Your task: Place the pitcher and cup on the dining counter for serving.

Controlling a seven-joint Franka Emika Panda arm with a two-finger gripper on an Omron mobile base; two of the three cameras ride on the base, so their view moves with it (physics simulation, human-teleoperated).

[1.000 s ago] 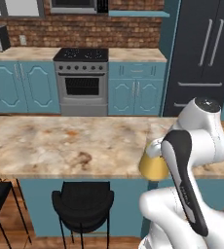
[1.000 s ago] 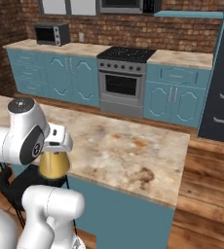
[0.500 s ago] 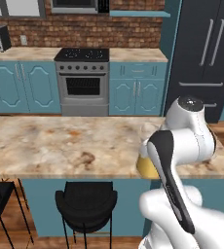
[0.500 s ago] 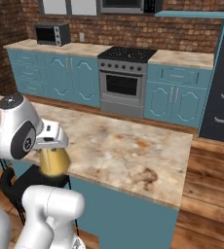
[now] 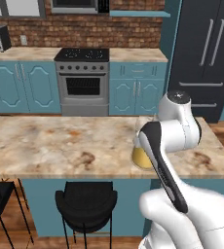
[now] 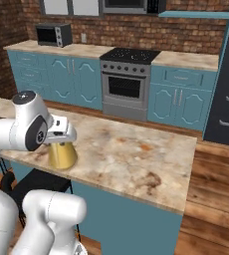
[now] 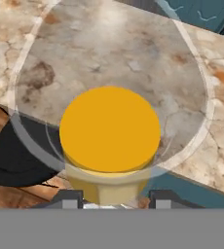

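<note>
The clear glass pitcher [image 6: 62,155] with yellow-orange liquid [image 7: 110,129] is upright at the near edge of the dining counter [image 6: 136,159], a beige marbled top on a teal base. My gripper [image 6: 60,135] is shut on its neck from above, and the fingertips [image 7: 67,199] flank the glass in the hand view. In the left base view the pitcher [image 5: 141,158] peeks out behind my forearm. I cannot tell whether its base touches the stone. The cup is out of view.
Black round stools [image 5: 86,204] stand under the counter's near side. Beyond the island are a steel stove [image 5: 83,80], teal wall cabinets [image 6: 181,102], a microwave [image 6: 53,35] and a dark fridge [image 5: 206,58]. Bare stone [image 5: 46,146] stretches to the pitcher's left.
The arm has carried the pitcher left and farther in over the counter's near edge. The grip on it is unchanged.
</note>
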